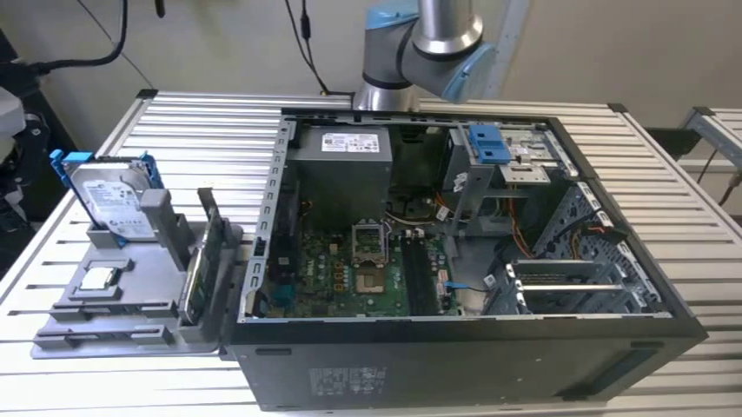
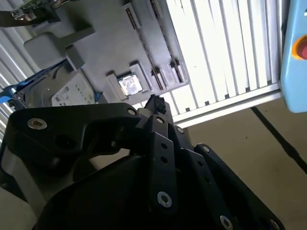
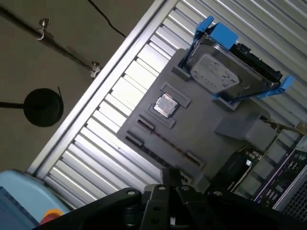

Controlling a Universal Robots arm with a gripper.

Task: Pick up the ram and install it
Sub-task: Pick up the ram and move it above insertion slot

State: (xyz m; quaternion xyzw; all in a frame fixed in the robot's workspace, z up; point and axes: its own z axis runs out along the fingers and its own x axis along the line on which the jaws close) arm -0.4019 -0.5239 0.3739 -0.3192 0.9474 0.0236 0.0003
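one gripper [image 2: 155,106], one hard drive [image 1: 116,201], one computer case [image 1: 464,365]

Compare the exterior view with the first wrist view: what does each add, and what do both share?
The exterior view adds the motherboard inside the open case, and the robot arm behind it. The first wrist view adds the gripper, the floor with a round black base, and a blue box with a red button. Both share the hard drive in its blue frame, the gray holder, the square chip on it and the slatted table.
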